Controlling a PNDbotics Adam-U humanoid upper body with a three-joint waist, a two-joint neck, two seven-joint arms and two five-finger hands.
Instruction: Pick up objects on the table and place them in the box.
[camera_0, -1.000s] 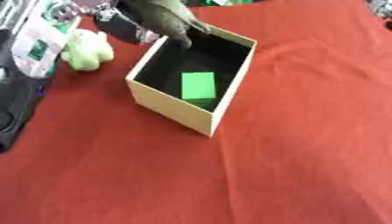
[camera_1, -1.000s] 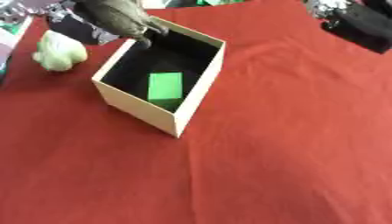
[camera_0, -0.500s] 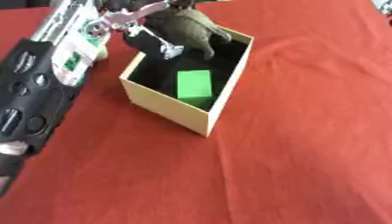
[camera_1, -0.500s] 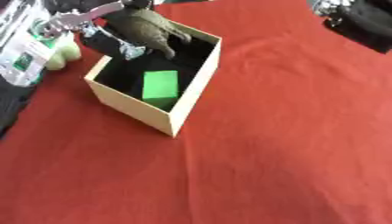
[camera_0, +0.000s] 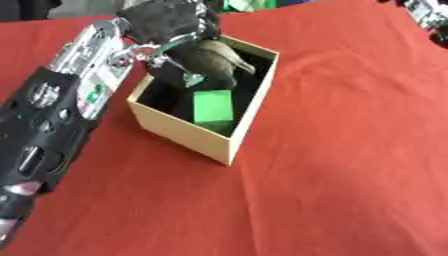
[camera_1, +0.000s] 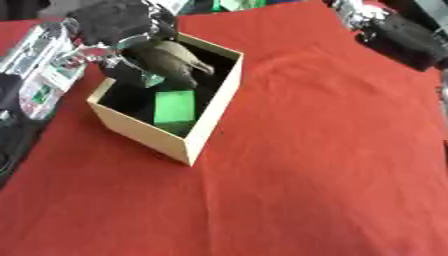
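An open cardboard box (camera_0: 179, 132) with a dark inside stands on the red cloth, and a green block (camera_0: 213, 105) lies in it. My left arm reaches in from the left. My left hand (camera_0: 164, 21) hangs over the box's far left corner, fingers curled round a dark olive rounded object (camera_0: 214, 59). That object sits low inside the box, just beyond the green block. My right hand (camera_1: 359, 12) shows only as black and silver parts in the upper right corner, far from the box.
The red cloth (camera_0: 350, 150) covers the table to the right of and in front of the box. My black and silver left forearm (camera_0: 52, 115) fills the left side. Something green (camera_0: 245, 5) lies past the table's far edge.
My left hand has carried the dark olive object from above the box's far rim down into the box. The camera has shifted, and my forearm now hides the pale object left of the box.
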